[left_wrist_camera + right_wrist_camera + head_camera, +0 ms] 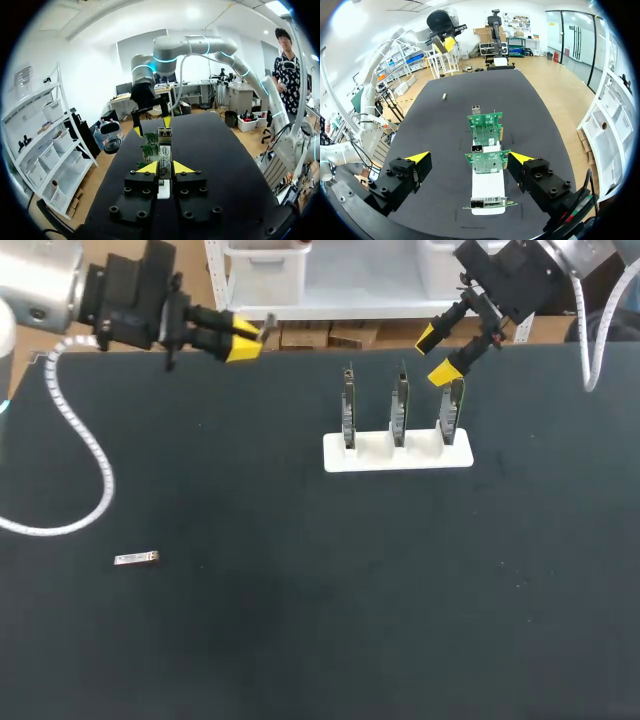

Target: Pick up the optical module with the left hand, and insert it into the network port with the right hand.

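My left gripper [243,343] [165,169] hangs above the table's far left edge, shut on a small silver optical module [164,149] [268,331] that sticks out past its yellow tips. My right gripper [445,355] [470,159] stands open just above the right end of a white holder [398,453] [487,192]. The holder carries three upright green boards [487,162] with metal network ports [476,108]. In the left wrist view the right gripper [152,126] and the boards [149,145] lie ahead of the held module.
A second optical module [136,559] [444,97] lies flat on the black table [300,620] at the near left. The left arm's white cable [85,450] loops over the table's left side.
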You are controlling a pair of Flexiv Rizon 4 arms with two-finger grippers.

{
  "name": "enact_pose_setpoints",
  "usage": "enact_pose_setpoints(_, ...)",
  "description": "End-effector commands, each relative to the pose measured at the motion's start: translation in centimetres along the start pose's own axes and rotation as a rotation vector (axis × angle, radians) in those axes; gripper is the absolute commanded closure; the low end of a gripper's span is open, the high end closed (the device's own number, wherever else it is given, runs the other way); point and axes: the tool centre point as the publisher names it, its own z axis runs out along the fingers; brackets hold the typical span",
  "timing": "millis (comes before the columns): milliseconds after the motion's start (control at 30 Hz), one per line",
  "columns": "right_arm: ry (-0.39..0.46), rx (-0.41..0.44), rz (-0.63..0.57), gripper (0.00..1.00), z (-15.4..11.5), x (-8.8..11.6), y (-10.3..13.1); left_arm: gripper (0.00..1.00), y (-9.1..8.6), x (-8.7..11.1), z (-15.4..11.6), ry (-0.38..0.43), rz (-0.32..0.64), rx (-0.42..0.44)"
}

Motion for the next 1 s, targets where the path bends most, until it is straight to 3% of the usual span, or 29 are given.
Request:
enact_pose_setpoints(33,0.000,0.003,0.000,0.00,0.0,0.0,0.1,1.00,1.4,-1.7,3.0,-0.054,-0.003,-0.025)
enact_pose_setpoints(200,0.000,0.003,0.000,0.00,0.0,0.0,0.1,1.00,1.9,-3.3,5.0,-0.068,0.000,-0.010)
enact_pose_setpoints(367,0.000,0.003,0.000,0.00,0.0,0.0,0.1,1.00,2.0,-3.2,6.2,-0.043,-0.033,0.002)
enact_pose_setpoints(600,0.000,0.003,0.000,0.00,0.0,0.0,0.1,1.00,2.1,-3.6,8.8,-0.078,-0.054,0.041)
enact_pose_setpoints(800,0.000,0.003,0.000,0.00,0.0,0.0,0.1,1.00,1.8,-4.8,11.3,-0.109,-0.037,0.088)
enact_pose_setpoints(1000,0.000,0.003,0.000,0.00,0.0,0.0,0.1,1.00,1.6,-5.4,11.5,-0.125,0.018,0.092)
